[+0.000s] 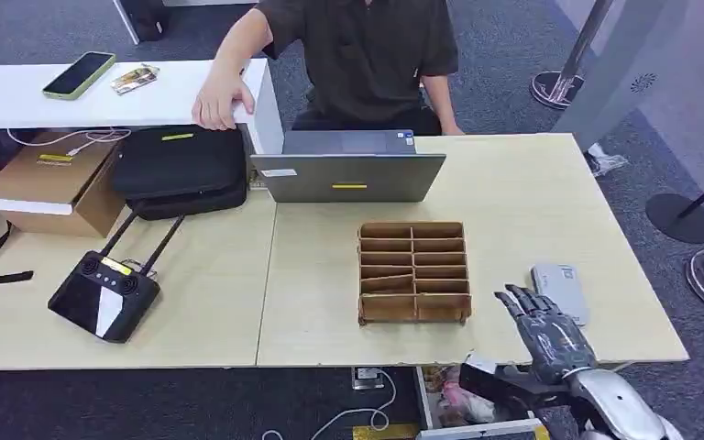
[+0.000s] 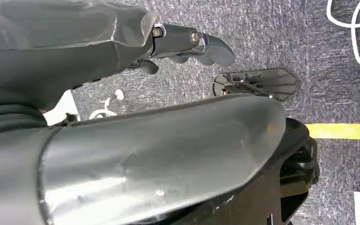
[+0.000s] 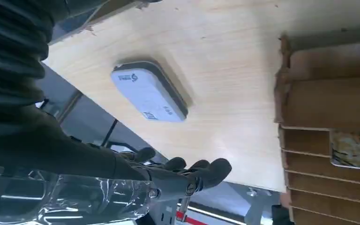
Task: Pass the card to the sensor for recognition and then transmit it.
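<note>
Right hand (image 1: 548, 332) empty, fingers spread, card reader (image 1: 561, 291) just right of fingers; card (image 3: 354, 149) sits in wooden organizer (image 1: 413, 272) beside hand. Risk: reach clips divider, shoving organizer. Left hand (image 2: 187, 44) hangs empty, fingers loosely curled.

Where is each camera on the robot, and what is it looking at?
Head view: high on the body, looking down at the table; the right hand shows.
Left wrist view: behind the hanging left hand, facing the carpet.
Right wrist view: behind the right hand, facing the table.
Shared by head and right wrist: white sensor, wooden rack.
</note>
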